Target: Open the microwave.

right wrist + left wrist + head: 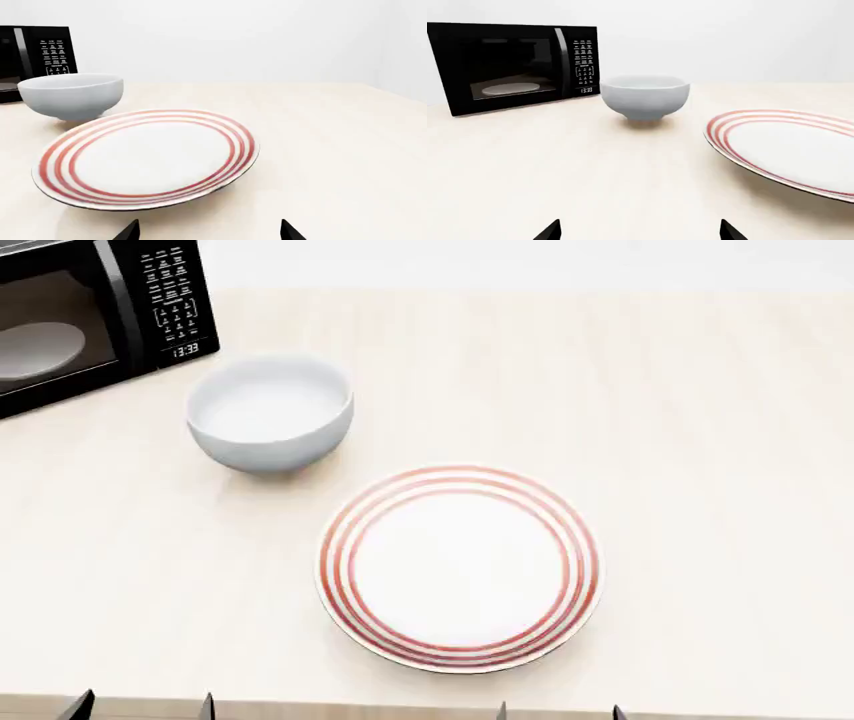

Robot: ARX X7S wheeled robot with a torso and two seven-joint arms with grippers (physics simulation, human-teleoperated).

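Your microwave (514, 67) sat shut at the desk's (694, 420) far left, behind the bowl (271, 412). Heavy, rigid box; I'd grab its vertical bar handle (562, 62). Both grippers were spread wide, holding nothing.

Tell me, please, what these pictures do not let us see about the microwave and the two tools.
- Microwave: the head view's edge cuts off its top and left side; in the right wrist view the bowl hides its lower part.
- Keypad: markings too small to read in the left wrist view.
- Left tool and right tool: only the fingertips show, at the picture edge; they stand apart.
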